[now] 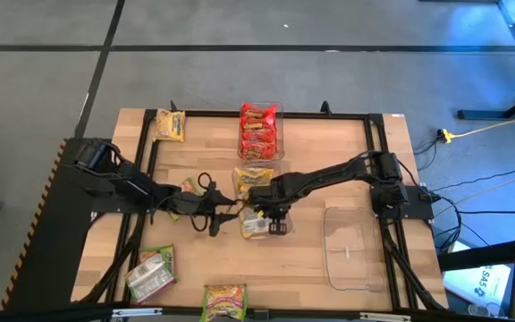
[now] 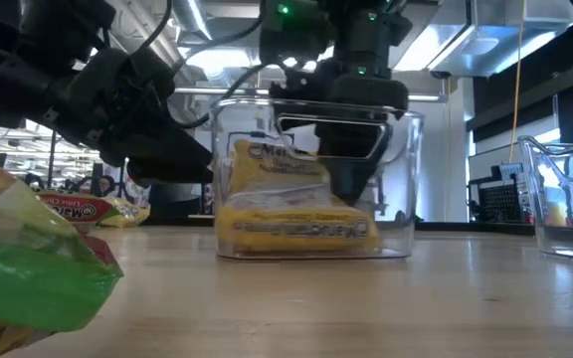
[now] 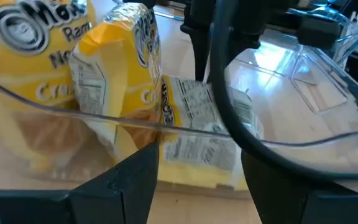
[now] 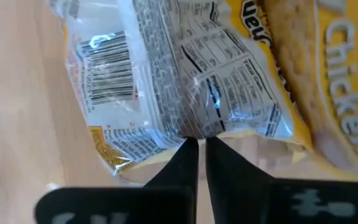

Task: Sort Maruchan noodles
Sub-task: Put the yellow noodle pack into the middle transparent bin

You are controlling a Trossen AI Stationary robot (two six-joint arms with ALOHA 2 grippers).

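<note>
Because the right end effector hangs inside the clear rectangular plastic bin at the middle of the wooden worktop, the relation that matters is straight down: the yellow crinkly plastic Maruchan noodle packet lies directly beneath its fingertips, printed back facing up. Its two dark fingers are pressed together, and the right wrist view shows their tips meeting at the near edge of the wrapper, perhaps pinching a fold of film; whether anything is truly caught I cannot tell. This packet lies flat on the bin floor, its long axis running across the finger line, with a second yellow packet leaning upright beside it. By the high view the right arm is plainly the nearer one. Its partner, the left end effector, waits just outside the bin wall with fingers spread and nothing between them. Other packets lie well apart: red ones in the far bin, green ones at the near left corner.
</note>
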